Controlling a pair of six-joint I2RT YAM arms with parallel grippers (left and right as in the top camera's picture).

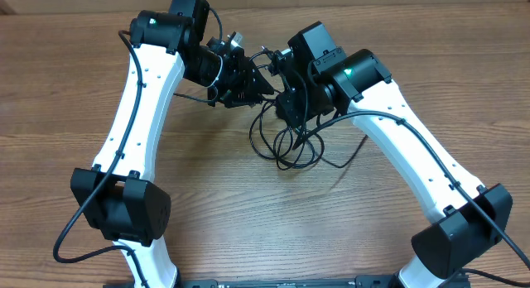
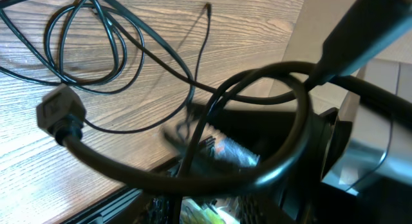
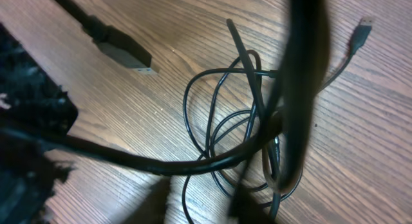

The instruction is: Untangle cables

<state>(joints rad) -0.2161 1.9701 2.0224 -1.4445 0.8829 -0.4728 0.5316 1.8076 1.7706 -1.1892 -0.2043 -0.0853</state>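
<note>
While the cables (image 1: 290,146) lie in crossed loops on the surface (image 1: 74,89), untangling looks largely undone. The left gripper (image 1: 251,84) is partly open and the right gripper (image 1: 282,102) is slightly open; the hold of either cannot be told.

No legible txt, no labels — none readable

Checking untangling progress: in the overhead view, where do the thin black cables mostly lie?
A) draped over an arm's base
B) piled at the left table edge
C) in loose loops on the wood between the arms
C: the cables form overlapping loops on the table, mid-scene.
</note>
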